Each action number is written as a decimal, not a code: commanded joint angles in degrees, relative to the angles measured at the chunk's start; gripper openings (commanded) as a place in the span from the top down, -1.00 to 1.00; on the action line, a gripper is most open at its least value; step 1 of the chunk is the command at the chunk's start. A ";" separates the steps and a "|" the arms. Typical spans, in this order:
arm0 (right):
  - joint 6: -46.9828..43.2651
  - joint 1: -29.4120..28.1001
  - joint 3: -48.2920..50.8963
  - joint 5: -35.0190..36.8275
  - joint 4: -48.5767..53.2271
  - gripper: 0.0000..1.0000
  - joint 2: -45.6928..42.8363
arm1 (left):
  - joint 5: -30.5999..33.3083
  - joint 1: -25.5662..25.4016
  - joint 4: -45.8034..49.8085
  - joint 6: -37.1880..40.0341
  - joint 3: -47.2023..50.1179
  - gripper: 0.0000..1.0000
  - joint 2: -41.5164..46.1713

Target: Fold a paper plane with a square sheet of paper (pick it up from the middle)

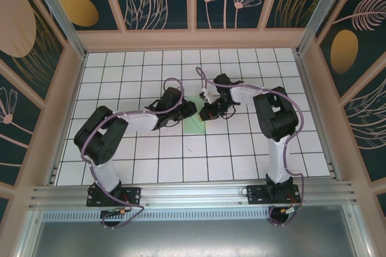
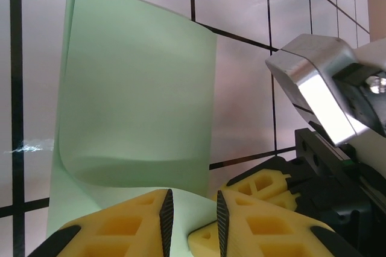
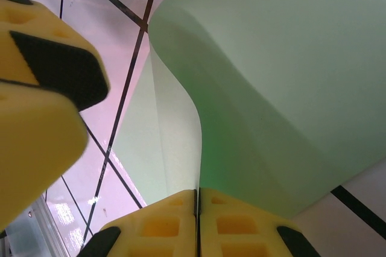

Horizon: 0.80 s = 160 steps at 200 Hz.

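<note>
The square sheet of paper (image 1: 193, 124) is seen at the middle of the white-tiled tabletop (image 1: 181, 166), between the two tools. It is partly folded over, with one edge curled upward. The right tool (image 3: 197, 212) is clamped on that raised edge. The left tool (image 2: 192, 212) is held over the sheet, its jaws slightly apart.

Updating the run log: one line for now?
paper sheet curled over | left gripper jaws slightly apart | right gripper jaws shut on paper sheet
</note>
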<state>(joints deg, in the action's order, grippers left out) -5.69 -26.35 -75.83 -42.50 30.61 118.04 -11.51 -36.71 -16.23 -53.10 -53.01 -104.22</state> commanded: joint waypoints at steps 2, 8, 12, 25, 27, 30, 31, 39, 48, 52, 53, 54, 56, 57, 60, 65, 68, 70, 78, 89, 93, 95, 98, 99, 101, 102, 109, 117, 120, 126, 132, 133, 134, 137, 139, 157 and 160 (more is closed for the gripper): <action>-0.56 -0.12 -0.47 -1.01 0.06 0.80 0.89 | -1.10 0.27 -1.27 -1.37 -0.81 0.42 -2.07; -0.55 -0.16 -0.49 -0.93 0.09 0.80 0.91 | -1.38 0.29 -1.83 -1.65 -0.52 0.41 -2.13; -0.50 -0.04 -0.51 -0.84 0.05 0.80 0.90 | -1.60 0.32 -2.04 -1.85 -0.43 0.41 -2.23; -0.29 0.06 -0.35 -0.85 -0.22 0.80 0.90 | -2.46 0.25 -2.54 -1.96 -0.31 0.40 -2.51; -0.29 0.07 -0.30 -0.90 -0.27 0.80 0.90 | -2.51 0.30 -2.61 -1.93 -0.22 0.40 -2.55; -0.28 0.08 -0.34 -0.92 -0.23 0.79 0.92 | -2.58 0.30 -2.83 -1.99 -0.13 0.40 -2.57; -0.28 0.12 -0.35 -0.92 -0.26 0.79 0.90 | -2.61 0.31 -2.88 -2.00 -0.15 0.40 -2.65; -0.28 0.13 -0.28 -0.79 -0.30 0.78 0.77 | -2.64 0.31 -3.36 -2.18 0.13 0.40 -2.78; -0.20 0.24 -0.07 -0.69 -0.46 0.77 0.61 | -2.65 0.32 -3.51 -2.11 0.05 0.40 -2.92; -0.11 0.29 0.07 -0.74 -0.56 0.76 0.51 | -2.75 0.30 -3.46 -2.05 -0.04 0.40 -3.05; -0.11 0.27 0.16 -0.74 -0.66 0.76 0.43 | -2.74 0.31 -3.46 -2.03 -0.01 0.40 -3.11; -0.11 0.30 0.16 -0.78 -0.66 0.75 0.44 | -2.73 0.32 -3.46 -2.11 0.00 0.40 -3.14; -0.11 0.28 0.27 -0.82 -0.71 0.75 0.37 | -2.73 0.32 -3.46 -2.10 -0.10 0.40 -3.17; -0.11 0.26 0.26 -0.87 -0.72 0.75 0.32 | -2.73 0.32 -3.46 -2.10 -0.13 0.40 -3.17; -0.06 0.37 0.36 -0.79 -0.78 0.75 0.16 | -2.66 0.30 -3.50 -2.07 -0.12 0.39 -3.22; 0.05 0.41 0.64 -0.59 -1.09 0.73 -0.08 | -2.60 0.24 -3.61 -2.16 -0.04 0.39 -3.25; 0.14 0.47 0.86 -0.51 -1.29 0.72 -0.24 | -2.56 0.30 -3.63 -2.10 -0.01 0.40 -3.23; 0.26 0.57 0.95 -0.49 -1.40 0.71 -0.39 | -2.49 0.32 -3.63 -2.10 0.01 0.39 -3.28; 0.41 0.83 1.27 -0.50 -1.56 0.68 -0.77 | -2.13 0.32 -3.52 -2.12 -0.07 0.39 -3.44; 0.44 1.16 1.61 -1.18 -1.62 0.65 -1.43 | -1.72 0.32 -3.37 -2.10 0.21 0.41 -3.46; 0.42 1.29 1.80 -1.46 -1.77 0.64 -1.77 | -1.56 0.32 -3.45 -2.13 0.39 0.41 -3.31; 0.46 1.32 1.87 -1.51 -1.82 0.64 -1.94 | -1.45 0.26 -3.55 -2.12 0.51 0.41 -3.28; 0.55 1.40 2.04 -1.61 -1.95 0.63 -2.13 | -1.31 0.30 -3.55 -2.11 0.54 0.41 -3.19; 0.53 1.44 2.11 -1.66 -2.00 0.63 -2.25 | -1.27 0.27 -3.59 -2.10 0.58 0.41 -3.23; 0.56 1.51 2.16 -1.76 -2.03 0.63 -2.34 | -1.14 0.31 -3.60 -2.10 0.62 0.41 -3.19; 0.58 1.54 2.22 -1.78 -2.13 0.63 -2.40 | -1.10 0.32 -3.53 -2.09 0.63 0.41 -3.14; 0.46 1.65 2.51 -2.23 -2.21 0.62 -2.81 | -0.68 0.32 -3.23 -1.95 0.62 0.41 -3.09; 0.63 1.81 2.91 -2.28 -2.55 0.57 -3.23 | -0.38 0.28 -2.72 -1.64 0.42 0.43 -3.18; 0.79 1.89 3.11 -2.35 -2.76 0.56 -3.43 | -0.32 0.26 -2.55 -1.64 0.37 0.43 -3.24; 0.86 1.95 3.38 -2.59 -2.95 0.55 -3.69 | -0.36 0.29 -2.50 -1.57 0.23 0.43 -3.26; 0.78 2.09 3.62 -3.11 -2.98 0.55 -3.85 | -0.34 0.32 -2.67 -1.57 0.35 0.43 -3.14; 0.77 2.09 3.69 -3.20 -3.04 0.55 -3.90 | -0.35 0.32 -2.67 -1.57 0.32 0.43 -3.11; 0.77 2.09 3.73 -3.25 -3.03 0.55 -3.88 | -0.31 0.32 -2.71 -1.61 0.30 0.43 -3.15; 0.77 2.16 3.82 -3.39 -3.12 0.55 -3.96 | -0.33 0.28 -2.75 -1.59 0.36 0.43 -3.17; 0.82 2.13 3.93 -3.45 -3.19 0.55 -4.09 | -0.35 0.25 -2.80 -1.60 0.34 0.43 -3.15; 1.12 2.35 4.71 -4.03 -3.88 0.51 -4.72 | -0.35 0.28 -2.72 -1.48 0.22 0.43 -3.17; 1.12 2.43 4.83 -4.14 -3.90 0.51 -4.86 | -0.36 0.32 -2.67 -1.36 0.17 0.43 -3.24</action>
<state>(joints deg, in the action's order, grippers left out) -5.02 -24.45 -72.36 -43.88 28.16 116.33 -12.78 -36.71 -17.98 -54.54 -53.04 -106.69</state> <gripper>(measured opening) 0.238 0.284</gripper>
